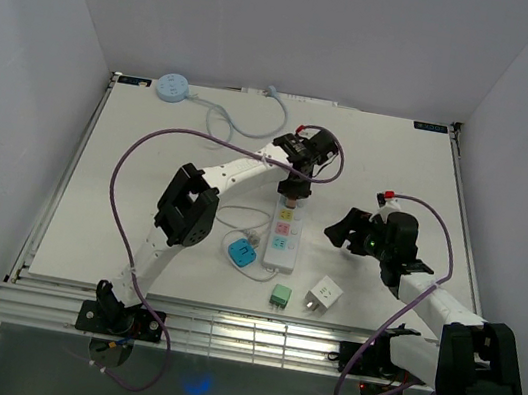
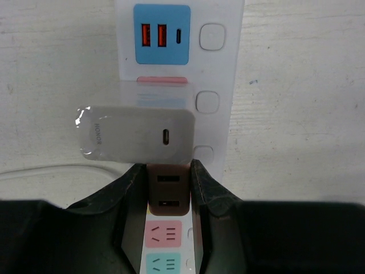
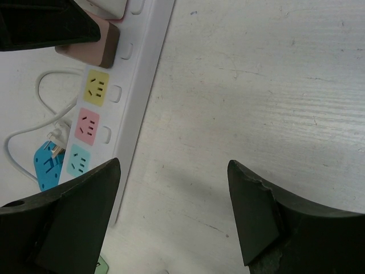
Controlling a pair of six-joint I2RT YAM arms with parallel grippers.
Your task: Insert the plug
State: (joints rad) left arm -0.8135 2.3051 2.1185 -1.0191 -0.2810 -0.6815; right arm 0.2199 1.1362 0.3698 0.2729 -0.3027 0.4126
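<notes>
Two pincers noted. The left pincer (image 2: 166, 169) is part closed, its jaws clamped on the flanks of the brown plug (image 2: 166, 197). The plug stands on the white power strip (image 2: 225, 63), just beside the grey charger (image 2: 137, 137) that occupies a socket. The right pincer (image 3: 174, 171) hangs wide apart over the bare counter (image 3: 256, 85) beside the strip, holding nothing. We cannot tell from either wrist view whether the prongs are fully home. We judge the step in hand to be seating the plug. Recommended: hold the body square to the strip face, press straight down without rocking, and mind the charger's edge, which sits close. The strip looks unfixed, so the free pincer could steady its near end; release only once the base meets the strip flush
</notes>
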